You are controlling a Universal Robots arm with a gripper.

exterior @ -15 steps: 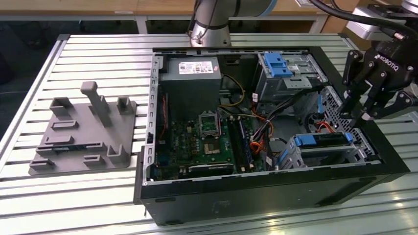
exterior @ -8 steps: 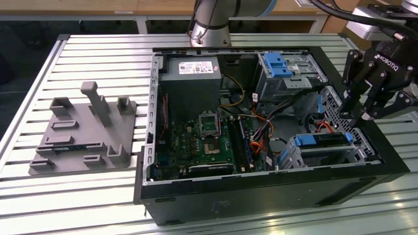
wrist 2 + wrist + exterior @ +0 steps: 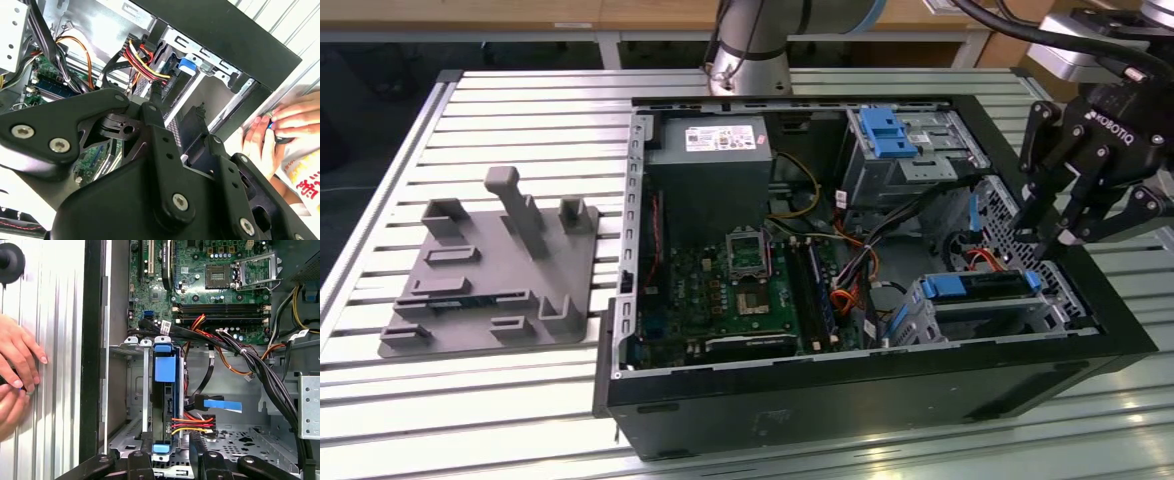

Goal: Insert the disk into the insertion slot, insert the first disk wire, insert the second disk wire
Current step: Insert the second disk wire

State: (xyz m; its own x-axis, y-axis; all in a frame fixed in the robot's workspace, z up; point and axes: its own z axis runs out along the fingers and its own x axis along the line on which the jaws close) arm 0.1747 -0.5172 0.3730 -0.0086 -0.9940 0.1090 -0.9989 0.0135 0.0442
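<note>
Inside insertion slot (image 3: 134, 390), disk (image 3: 165, 371), hands (image 3: 19, 357) beside case (image 3: 92, 365)

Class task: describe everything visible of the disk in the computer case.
The disk, a flat grey drive framed by a bright blue plastic carrier, stands on its edge inside the insertion slot, a silver perforated metal cage near the case corner. Red, yellow and black wires end beside it; whether they are plugged in is unclear.

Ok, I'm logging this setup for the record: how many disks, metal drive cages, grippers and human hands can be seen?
Disk: 1
Drive cages: 2 (insertion slot, taller bay)
Gripper: 1
Hands: 2
Total: 6
</note>
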